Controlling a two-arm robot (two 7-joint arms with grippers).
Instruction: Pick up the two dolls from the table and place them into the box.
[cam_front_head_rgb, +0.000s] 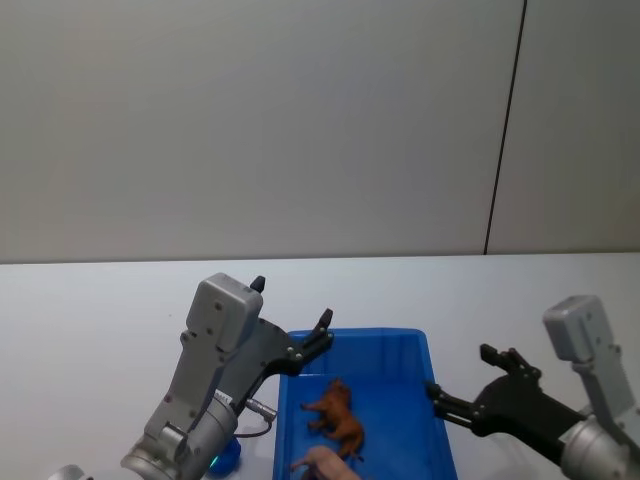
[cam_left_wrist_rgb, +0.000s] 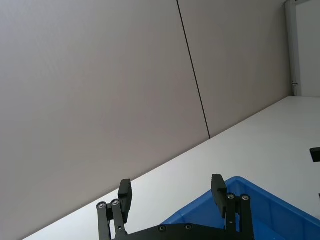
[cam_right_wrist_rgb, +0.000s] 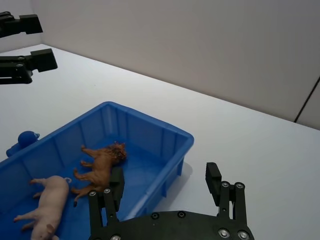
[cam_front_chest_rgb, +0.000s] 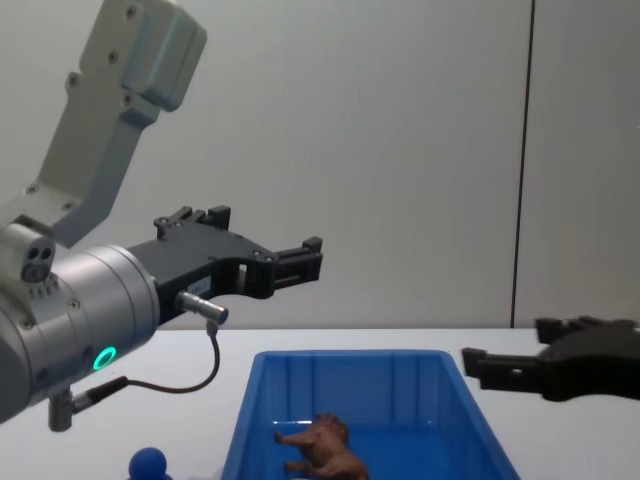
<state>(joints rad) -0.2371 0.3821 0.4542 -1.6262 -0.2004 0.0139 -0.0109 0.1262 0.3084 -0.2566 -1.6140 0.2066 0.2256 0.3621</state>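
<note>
1. Head view: I have the small brown shaggy-maned lion figurine lying inside the large bright-blue plastic bin at bottom centre, with a pale pink pig figure just below it in frame. The left gripper hangs at the bin's upper-left corner and the right gripper sits just right of the bin. Both have their jaws wide and empty.
2. Left wrist view: the spread fingers frame the bin's corner at lower right, with the white table beyond.
3. Right wrist view: the small dark-blue ball-topped figure stands just outside the bin's wall, at the left edge.
4. Chest view: that figure sits on the table at bottom left. I judge both dolls placed and none left to fetch.
</note>
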